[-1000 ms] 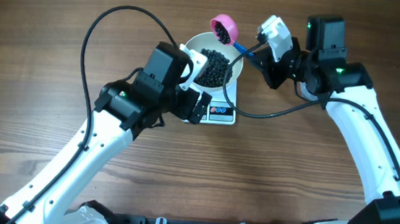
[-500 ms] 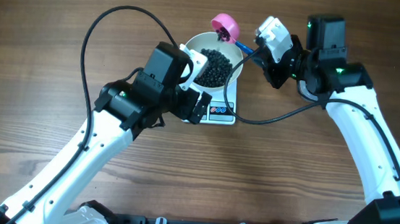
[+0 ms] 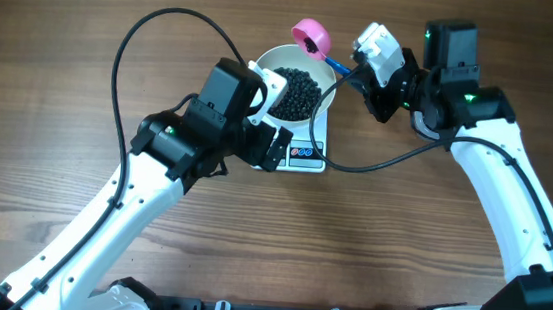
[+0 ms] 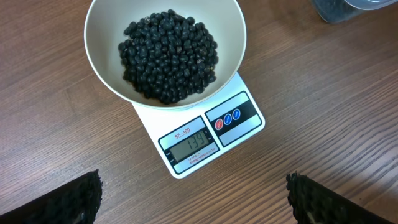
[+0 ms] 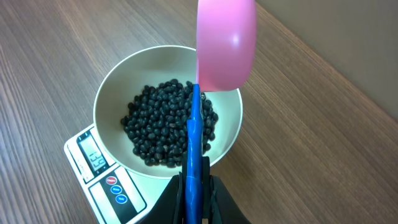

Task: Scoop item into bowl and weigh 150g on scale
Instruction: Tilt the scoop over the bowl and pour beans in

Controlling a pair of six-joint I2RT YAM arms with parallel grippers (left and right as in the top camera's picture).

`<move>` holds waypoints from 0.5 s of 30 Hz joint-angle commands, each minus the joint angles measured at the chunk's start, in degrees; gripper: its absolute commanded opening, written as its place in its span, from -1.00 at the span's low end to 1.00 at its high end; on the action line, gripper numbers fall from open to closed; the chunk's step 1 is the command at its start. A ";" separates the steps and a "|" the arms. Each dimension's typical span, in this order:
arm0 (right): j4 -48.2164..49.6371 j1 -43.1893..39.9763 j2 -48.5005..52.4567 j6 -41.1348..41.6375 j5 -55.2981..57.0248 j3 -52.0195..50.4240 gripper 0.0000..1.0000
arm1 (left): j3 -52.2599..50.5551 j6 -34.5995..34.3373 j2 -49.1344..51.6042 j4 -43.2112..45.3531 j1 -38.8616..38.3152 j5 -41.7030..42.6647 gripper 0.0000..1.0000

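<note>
Left wrist view, writing first: scale (image 4: 149,121) has "SF-400" printed over its grey LCD (image 4: 189,144), which reads 139. Red + blue round buttons (image 4: 227,120) sit just right of it on a black panel. Scale is oblong, white, display edge toward the robot's side, set askew to the frame. White bowl (image 4: 99,62) sits on the scale, covering most of the platform. Beans (image 4: 169,56) lie inside it: small, round, glossy black, a loose heap well under the rim. Right wrist view: scoop (image 5: 225,43), pink cup w/ blue handle (image 5: 194,143), long axis running straight from the claw out over the bowl, cup rolled on its side above the far rim, its back to the cam. Right claw (image 5: 198,193) is clamped on the handle's end. Left claw (image 4: 196,200) gapes wide, holding nothing, fingers (image 4: 74,199) above the wood table (image 4: 323,93) just short of the scale. Clear tub corner (image 4: 348,7) shows top right.
</note>
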 commanded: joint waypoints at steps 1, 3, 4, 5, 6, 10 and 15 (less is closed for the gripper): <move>0.17 0.13 -1.27 -1.11 0.35 0.17 -0.91 | -0.39 0.87 0.37 0.00 -0.26 0.83 1.00; 0.39 0.13 -1.27 -1.44 0.61 0.17 -0.91 | -0.37 0.87 0.37 0.00 -0.26 0.83 1.00; 0.66 0.13 -1.27 -1.44 0.61 0.17 -0.91 | -0.37 0.87 0.37 0.00 -0.26 0.83 1.00; 0.85 0.13 -1.27 -1.46 0.61 0.17 -0.91 | -0.39 0.87 0.37 0.00 -0.26 0.83 1.00; 1.01 0.13 -1.27 -1.97 0.61 0.17 -0.91 | -0.37 0.87 0.37 0.00 -0.26 0.83 1.00; 1.01 0.13 -1.27 -7.61 3.23 0.17 -0.92 | -0.37 0.87 0.37 0.00 -0.26 0.83 1.00; 1.42 0.13 -1.27 -8.92 4.79 0.17 -0.92 | -0.37 0.87 0.37 0.00 -0.26 0.83 1.00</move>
